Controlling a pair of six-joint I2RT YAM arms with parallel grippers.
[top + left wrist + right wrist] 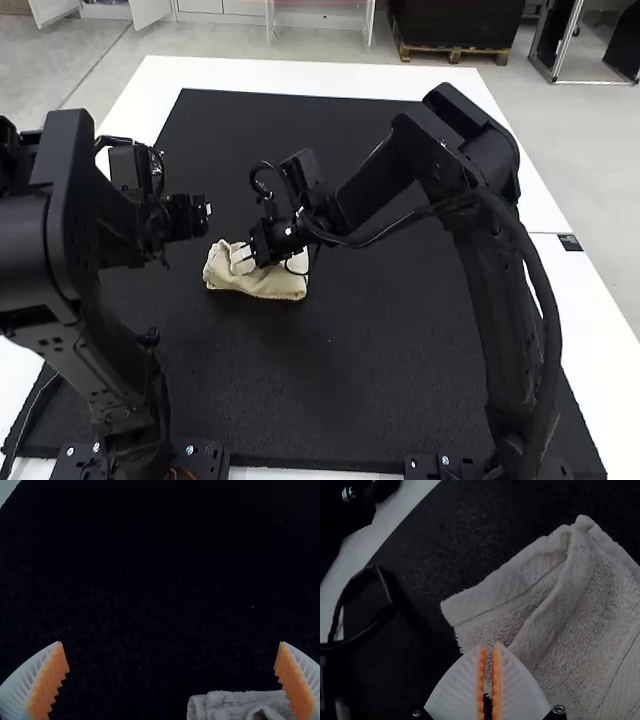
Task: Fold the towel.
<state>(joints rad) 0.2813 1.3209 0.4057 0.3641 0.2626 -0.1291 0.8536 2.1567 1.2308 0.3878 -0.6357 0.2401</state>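
Your nubbly cream towel [590, 625] lies rumpled, smooth-hemmed, under the nearly closed right claw [240, 260]. The left claw [206, 210] stands open.

towel [262, 284]: 1 | black mat [400, 310]: 1 | robot arms [492, 290]: 2 | grippers: 2 (left gripper [200, 212], right gripper [243, 260]) | white fingers [21, 684]: 4 | orange pads [49, 681]: 4

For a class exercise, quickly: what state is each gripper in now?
Left gripper: wide open, holding nothing.
Right gripper: nearly closed at the towel; whether it pinches cloth cannot be told.
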